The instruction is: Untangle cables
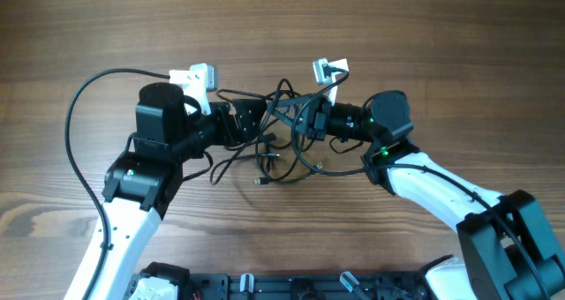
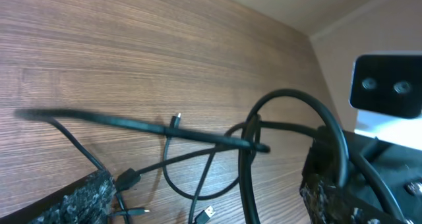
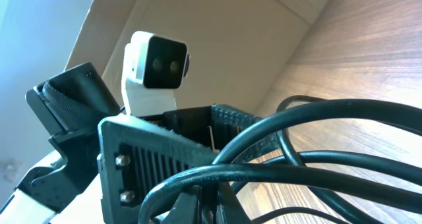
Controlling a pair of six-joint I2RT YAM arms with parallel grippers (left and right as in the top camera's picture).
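As you look down from overhead, cables (image 1: 274, 154): tangled at frame centre on the table (image 1: 88, 35), between left gripper (image 1: 250, 123) and right gripper (image 1: 305, 123).
Left wrist, left gripper (image 2: 208, 188): your jaws stand wide apart, gripping nothing; cables (image 2: 198, 137) cross the gap mid-frame.
Right wrist, right gripper (image 3: 208, 204): pinched closed on cables (image 3: 316, 151) at bottom centre; strands fan toward the right edge.

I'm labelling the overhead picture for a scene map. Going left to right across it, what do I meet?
Left arm's looping black wire → left white camera → left hand → cables → right hand → right white camera → right arm's white link.
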